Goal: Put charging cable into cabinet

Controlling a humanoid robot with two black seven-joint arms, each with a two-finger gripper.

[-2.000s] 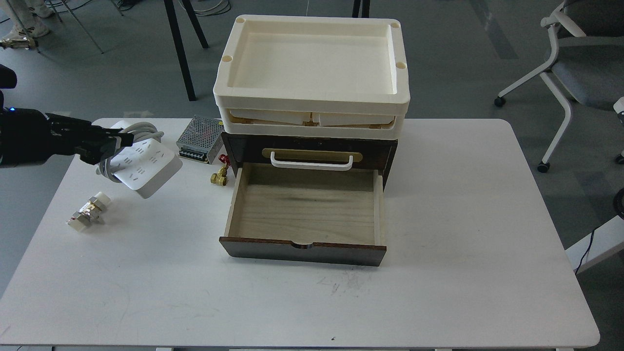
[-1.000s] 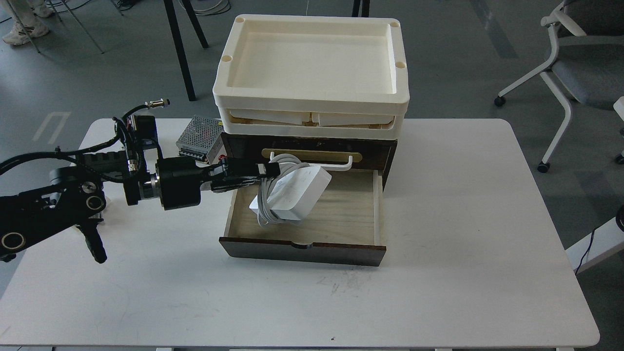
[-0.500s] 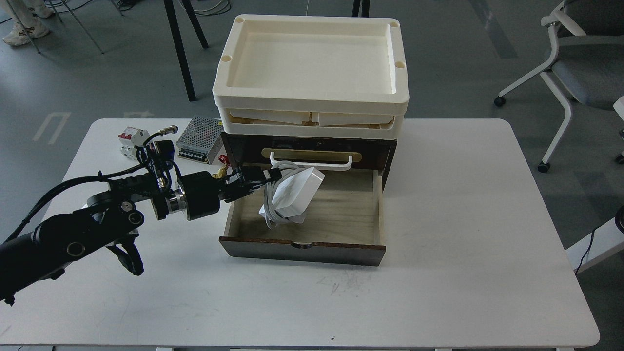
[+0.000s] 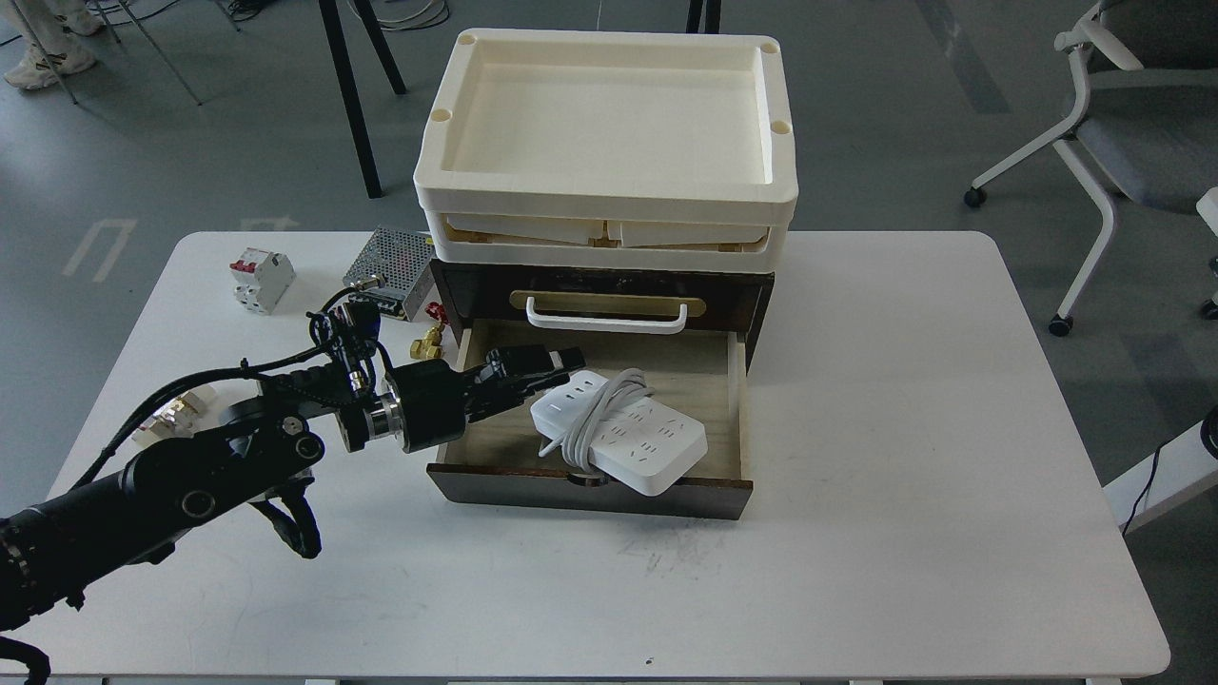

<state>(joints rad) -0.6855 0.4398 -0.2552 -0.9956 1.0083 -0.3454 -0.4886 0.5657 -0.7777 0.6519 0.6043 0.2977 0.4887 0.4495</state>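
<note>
Charging cable (image 4: 620, 431) dropped into cabinet (image 4: 599, 400) (flat), beside left end effector (image 4: 561, 366)

A white bench (image 4: 904, 428) carries the cabinet (image 4: 599, 285) at its rear centre; circuit breaker (image 4: 262, 280) near rear-left corner.

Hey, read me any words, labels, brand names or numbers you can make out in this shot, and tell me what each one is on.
No text is readable in this view.
The power strip in the drawer shows only socket slots, no legible print.
The circuit breaker: any markings are too small to read.
The mesh power supply: any label is too small and blurred.
The cream trays and white handle show no lettering.
</note>
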